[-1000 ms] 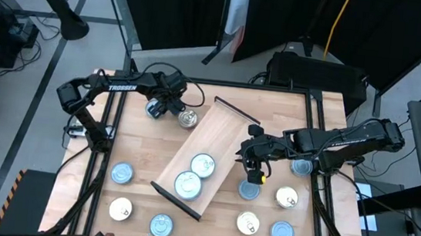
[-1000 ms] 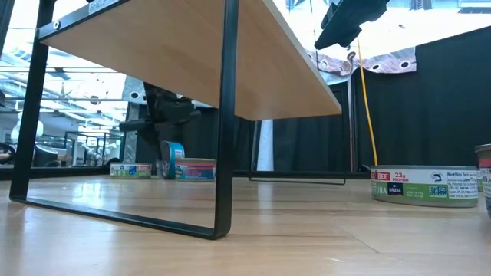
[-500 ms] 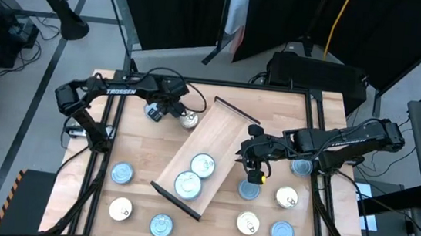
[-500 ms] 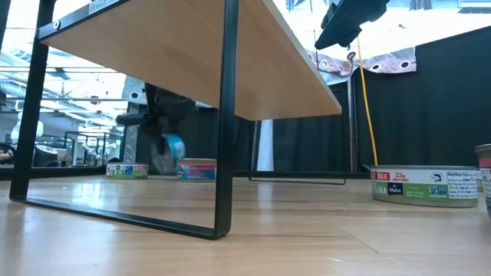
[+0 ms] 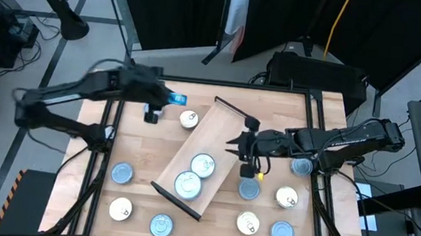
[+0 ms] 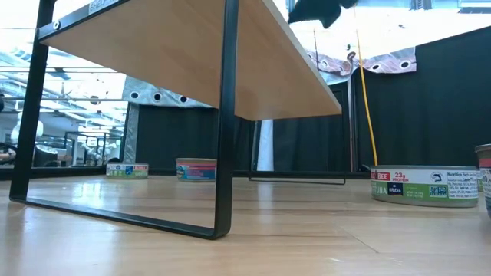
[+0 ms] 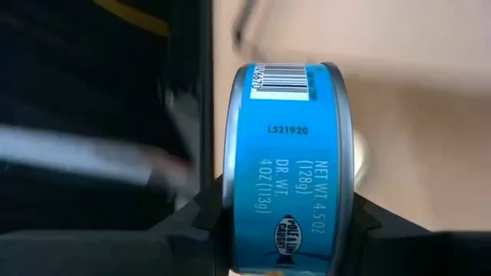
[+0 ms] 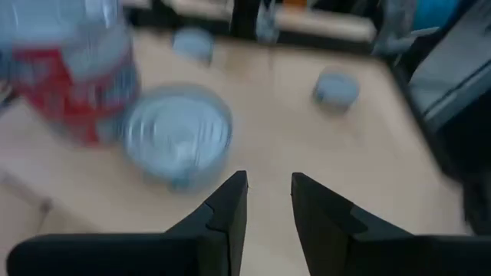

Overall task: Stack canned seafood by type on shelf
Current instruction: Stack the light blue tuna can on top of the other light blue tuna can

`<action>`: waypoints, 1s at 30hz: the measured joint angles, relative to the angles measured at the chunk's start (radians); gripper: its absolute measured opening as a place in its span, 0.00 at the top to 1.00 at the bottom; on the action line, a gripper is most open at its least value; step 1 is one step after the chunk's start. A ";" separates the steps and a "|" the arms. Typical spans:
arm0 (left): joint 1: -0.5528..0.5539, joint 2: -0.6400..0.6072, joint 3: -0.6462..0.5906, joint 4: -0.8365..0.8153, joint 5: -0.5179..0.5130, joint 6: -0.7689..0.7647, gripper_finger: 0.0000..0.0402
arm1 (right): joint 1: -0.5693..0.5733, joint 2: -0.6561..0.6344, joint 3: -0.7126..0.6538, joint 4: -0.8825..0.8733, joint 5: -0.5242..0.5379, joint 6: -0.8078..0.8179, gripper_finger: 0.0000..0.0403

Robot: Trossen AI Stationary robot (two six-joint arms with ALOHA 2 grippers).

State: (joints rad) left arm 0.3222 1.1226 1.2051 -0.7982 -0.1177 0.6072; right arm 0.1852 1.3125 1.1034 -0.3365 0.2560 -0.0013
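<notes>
My left gripper (image 5: 171, 97) is raised above the table's far left part and shut on a blue-labelled tin (image 7: 285, 165), also seen as the tin (image 5: 179, 98) from above. The shelf (image 5: 201, 152) lies diagonally across the table's middle on dark legs (image 6: 222, 115), with two blue-topped tins (image 5: 203, 164) (image 5: 187, 183) resting flat on it. My right gripper (image 5: 240, 147) hovers by the shelf's right long edge, fingers (image 8: 232, 195) slightly open and touching nothing. Other tins rest flat on the tabletop. My left gripper pinches the blue tin between its two fingers (image 7: 201, 222), one on each flat face, so the tin stands on edge with its labelled side wall (image 7: 285, 184) facing the wrist camera. The tin is lifted clear of the table.
A pale-topped tin (image 5: 189, 119) and a darker tin (image 5: 151, 114) sit on the table below the left gripper. Several more tins lie near the left (image 5: 121, 173) and near right (image 5: 286, 197) corners. One tin (image 5: 248, 189) sits just near of the right gripper. Dark frame rails border the table.
My left gripper, shut on the blue tin standing on edge, has risen from the table's far left part and lifted the tin clear, out of the low view. My right gripper has moved a little toward the far edge and the shelf.
</notes>
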 joint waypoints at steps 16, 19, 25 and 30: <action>-0.091 -0.107 0.023 0.433 0.635 -0.953 0.66 | 0.185 0.024 0.000 0.451 0.050 -0.830 0.63; -0.105 -0.068 0.023 0.418 0.722 -1.104 0.66 | 0.265 0.080 0.000 0.500 0.185 -1.211 0.56; -0.133 0.011 0.022 0.427 0.803 -1.333 0.66 | 0.320 0.262 0.000 0.969 0.439 -1.818 0.44; -0.156 0.059 0.022 0.450 0.847 -1.421 0.66 | 0.307 0.399 0.000 1.223 0.462 -2.198 0.34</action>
State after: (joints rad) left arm 0.1666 1.1816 1.2270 -0.3479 0.7298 -0.8140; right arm 0.4923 1.7112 1.1038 0.8868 0.7179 -2.1988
